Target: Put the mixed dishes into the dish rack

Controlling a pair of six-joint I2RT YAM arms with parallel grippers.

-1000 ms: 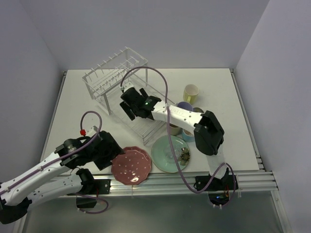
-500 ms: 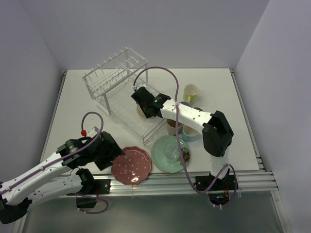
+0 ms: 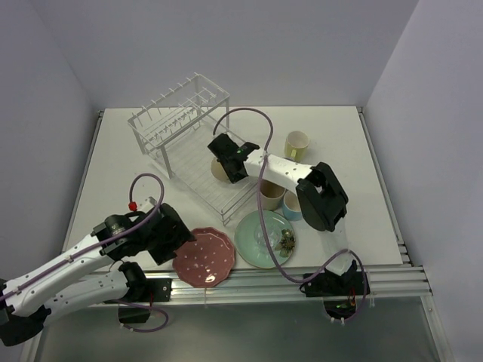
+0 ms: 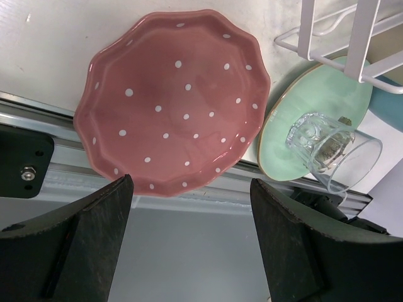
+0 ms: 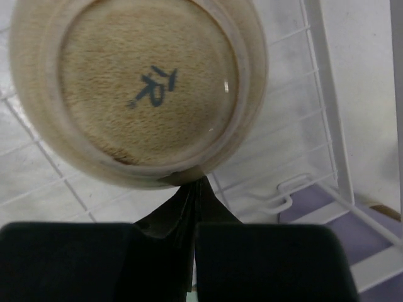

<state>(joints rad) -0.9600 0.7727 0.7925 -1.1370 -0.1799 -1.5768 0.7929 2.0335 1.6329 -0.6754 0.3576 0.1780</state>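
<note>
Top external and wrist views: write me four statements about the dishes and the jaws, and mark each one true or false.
1. The left jaws stand open above the pink-red dotted plate, holding nothing. True.
2. The small glass stands upright on bare tabletop. False: it lies on its side on the mint-green plate.
3. The right jaws hold the cream bowl over the grid tray of the dish rack, the bowl's base towards the wrist camera. True.
4. The yellow cup sits inside the rack. False: it stands on the table, to the right of the rack.
</note>
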